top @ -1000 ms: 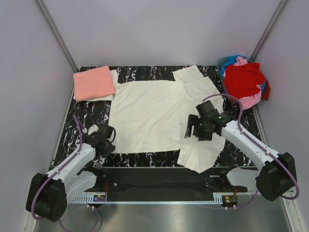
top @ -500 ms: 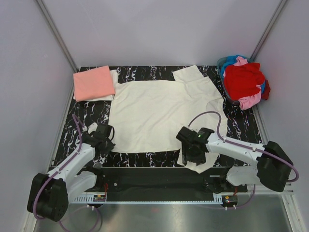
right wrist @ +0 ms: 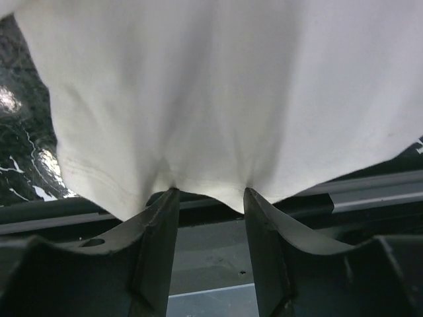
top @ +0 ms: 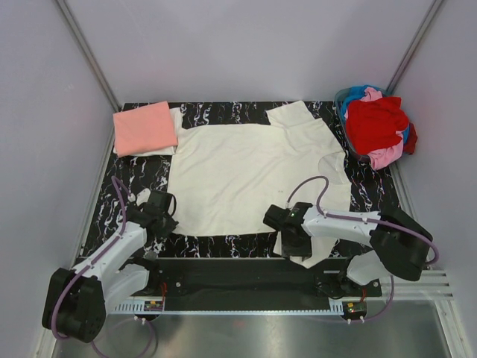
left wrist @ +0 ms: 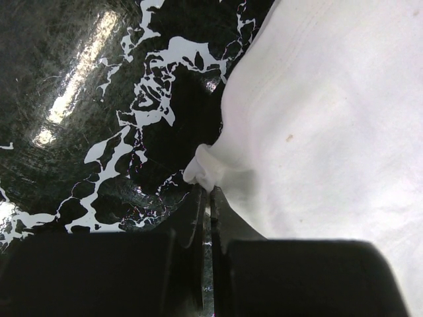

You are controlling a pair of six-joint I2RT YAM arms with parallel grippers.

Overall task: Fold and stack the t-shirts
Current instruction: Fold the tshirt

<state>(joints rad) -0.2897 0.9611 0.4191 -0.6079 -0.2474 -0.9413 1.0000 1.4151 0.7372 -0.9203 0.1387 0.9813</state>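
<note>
the left gripper (left wrist: 206,191) is squeezed tight on the near left corner of the cream t-shirt (top: 238,171); the right gripper (right wrist: 210,193) has its jaws apart around the near right edge, not pinching yet; grab enough cloth, then lift both sides together; the folded pink t-shirt (top: 144,127) sits far left.

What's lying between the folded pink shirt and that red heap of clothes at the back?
A big cream shirt, spread flat on the dark marbled table, fills most of the stretch from pink shirt to red heap, seen in the top view.
</note>
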